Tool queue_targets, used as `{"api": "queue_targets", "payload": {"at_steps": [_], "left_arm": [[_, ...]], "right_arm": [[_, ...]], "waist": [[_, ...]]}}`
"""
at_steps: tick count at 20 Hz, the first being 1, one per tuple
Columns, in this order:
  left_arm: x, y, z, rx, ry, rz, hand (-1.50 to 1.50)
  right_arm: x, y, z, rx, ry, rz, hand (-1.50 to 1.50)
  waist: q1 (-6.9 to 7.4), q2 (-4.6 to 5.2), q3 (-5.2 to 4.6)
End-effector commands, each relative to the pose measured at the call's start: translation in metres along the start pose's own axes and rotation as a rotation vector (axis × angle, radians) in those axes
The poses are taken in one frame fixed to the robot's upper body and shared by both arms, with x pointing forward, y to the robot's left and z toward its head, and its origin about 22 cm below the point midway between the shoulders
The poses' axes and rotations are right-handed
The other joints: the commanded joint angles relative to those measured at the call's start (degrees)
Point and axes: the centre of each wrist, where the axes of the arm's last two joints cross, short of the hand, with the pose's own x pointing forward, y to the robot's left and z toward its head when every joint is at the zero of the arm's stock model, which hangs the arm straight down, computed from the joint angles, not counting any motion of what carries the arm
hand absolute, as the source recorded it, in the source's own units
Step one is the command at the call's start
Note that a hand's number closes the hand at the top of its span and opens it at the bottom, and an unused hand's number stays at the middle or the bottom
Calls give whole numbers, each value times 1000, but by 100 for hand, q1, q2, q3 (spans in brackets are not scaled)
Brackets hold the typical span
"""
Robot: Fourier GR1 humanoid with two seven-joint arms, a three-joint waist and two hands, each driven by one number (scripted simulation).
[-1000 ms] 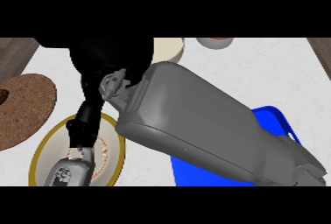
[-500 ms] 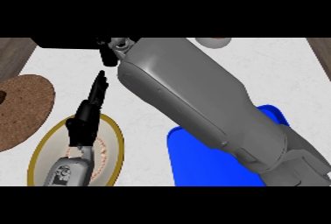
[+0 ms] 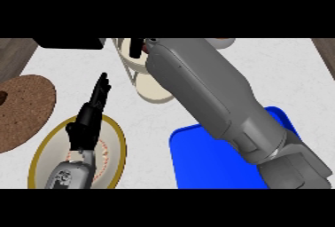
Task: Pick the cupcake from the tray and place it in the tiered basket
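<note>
The blue tray (image 3: 216,155) lies at the lower right, and the part of it that shows is bare. I see no cupcake anywhere. My right forearm (image 3: 209,97) runs from the lower right up to the top centre. Only a black bit of my right hand (image 3: 136,48) shows there, over the cream tiers of the basket (image 3: 149,86); what it holds is hidden. My left hand (image 3: 91,115) is open, its fingers straight and pointing away, above a gold-rimmed plate (image 3: 46,148).
A round brown board (image 3: 23,111) lies at the left edge. A black object (image 3: 68,43) sits at the top left. A pale round thing (image 3: 222,41) peeks in at the top edge. A pink ring patterns the plate.
My right forearm has swung up and away toward the top centre, uncovering more of the blue tray and the cream basket. The left hand has stayed over the plate.
</note>
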Motion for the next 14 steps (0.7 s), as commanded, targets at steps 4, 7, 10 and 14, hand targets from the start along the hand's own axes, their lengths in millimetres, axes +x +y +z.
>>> {"api": "queue_targets", "payload": {"at_steps": [4, 7, 10, 14], "left_arm": [[4, 3, 0, 3, -23, -5, 0], [-2, 2, 8, 8, 7, -5, 0], [8, -3, 2, 29, 4, -15, 0], [-8, 8, 7, 48, 16, -10, 0]], "right_arm": [[-25, 4, -21, 39, 7, -260, -150], [-27, 5, -13, -62, 33, -396, -150], [-23, -28, -14, -145, 56, -507, -150], [-68, -47, -28, -179, 201, -547, -150]], "waist": [[-6, 1, 3], [-38, -40, 5], [-155, -68, 8], [-263, -87, 7]]}}
